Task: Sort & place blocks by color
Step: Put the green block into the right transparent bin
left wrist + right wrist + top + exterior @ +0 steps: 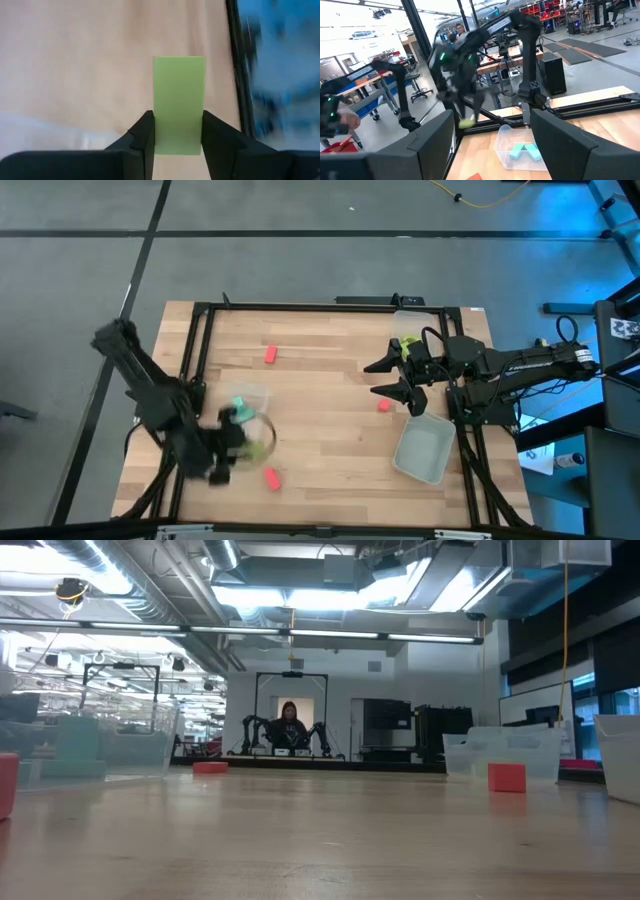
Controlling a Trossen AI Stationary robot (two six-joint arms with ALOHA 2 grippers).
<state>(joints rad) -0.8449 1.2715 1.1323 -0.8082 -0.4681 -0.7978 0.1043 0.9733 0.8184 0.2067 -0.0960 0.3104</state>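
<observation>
You are looking down on a wooden table (320,430) with a dark arm at each side; your left gripper (177,142) is raised above the near-left part, clenched on a lime block (179,102) that stands between its two fingers; beside it lies a clear tub (520,147) holding teal blocks (525,151). Your right gripper (393,378) hangs over the right half, its fingers spread apart and holding nothing; a red block (384,406) lies just beside it on the wood. Another red block (270,355) sits toward the far left-centre; a third red block (271,478) rests near the front edge. An empty-looking grey tub (424,450) sits tilted at the near right; another tub (408,330), at the far right, holds something lime.
</observation>
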